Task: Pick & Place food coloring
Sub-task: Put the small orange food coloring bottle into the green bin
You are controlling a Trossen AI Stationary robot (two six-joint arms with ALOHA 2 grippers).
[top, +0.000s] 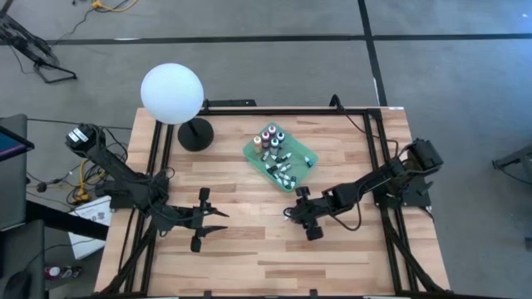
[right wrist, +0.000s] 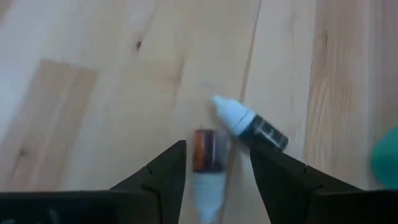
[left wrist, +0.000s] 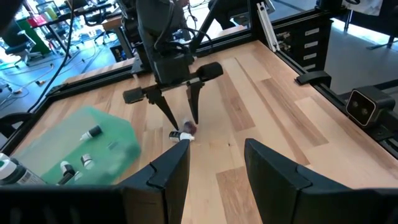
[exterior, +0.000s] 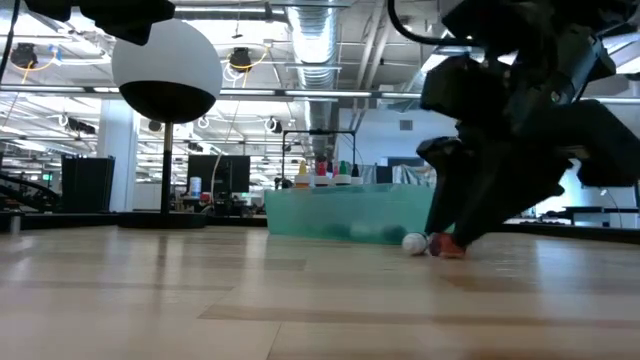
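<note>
- Right gripper (right wrist: 214, 165), fingers apart and holding nothing, straddles a red bottle (right wrist: 208, 152) lying mid-table.
- Dark bottle (right wrist: 252, 124) touches it.
- Green tray (top: 306, 155) holds more.
- Left gripper (left wrist: 214, 171) open, empty.

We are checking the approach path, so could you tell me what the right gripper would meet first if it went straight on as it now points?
Probably the red bottle lying between the open right gripper's fingers, with the dark bottle just beside it.

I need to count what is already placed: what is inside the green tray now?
Inside the green tray, several small food coloring bottles stand upright at its far end and others lie flat nearer the right gripper. An exact count is not possible.
</note>
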